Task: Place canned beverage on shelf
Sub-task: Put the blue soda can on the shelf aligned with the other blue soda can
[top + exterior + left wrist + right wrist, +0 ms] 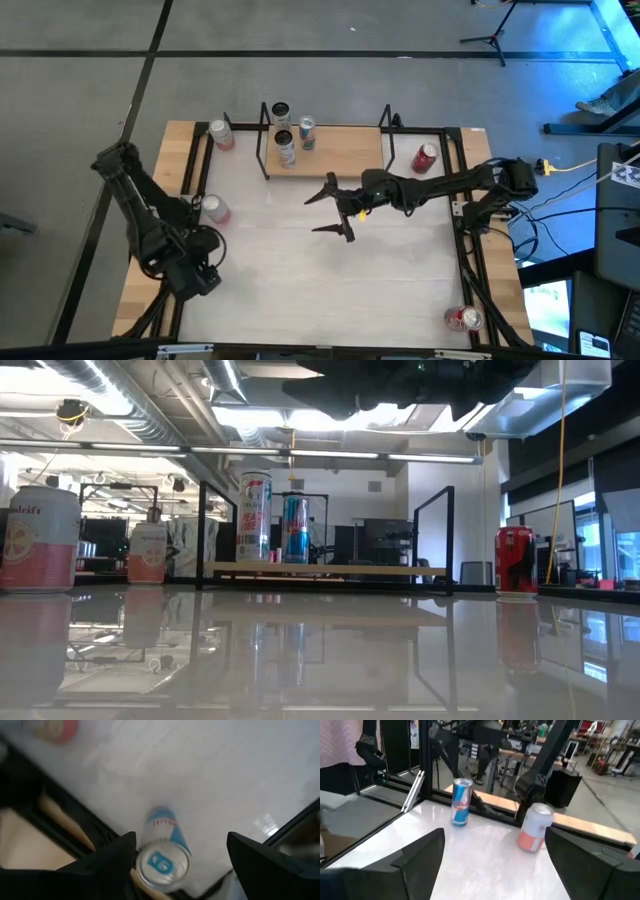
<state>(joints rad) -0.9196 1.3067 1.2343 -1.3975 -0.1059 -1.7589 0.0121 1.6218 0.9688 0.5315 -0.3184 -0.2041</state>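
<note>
The shelf point(340, 150), a light-wood board on a black wire frame, stands at the table's far middle and also shows in the low view point(330, 570). Cans point(287, 147) stand at its left end. My left gripper point(192, 865) is open at the table's near left point(200, 272), looking down on an upright blue can point(162, 852). That can shows between the fingers, close to one of them; I cannot tell whether it is touched. My right gripper point(330, 210) is open and empty over the table's middle, in front of the shelf, and faces the blue can point(461, 802).
A pink can point(213, 208) stands by the left edge and another point(220, 133) at the far left corner. A red can point(425, 158) stands right of the shelf, and one point(463, 318) stands at the near right corner. Black frame posts line the table's sides.
</note>
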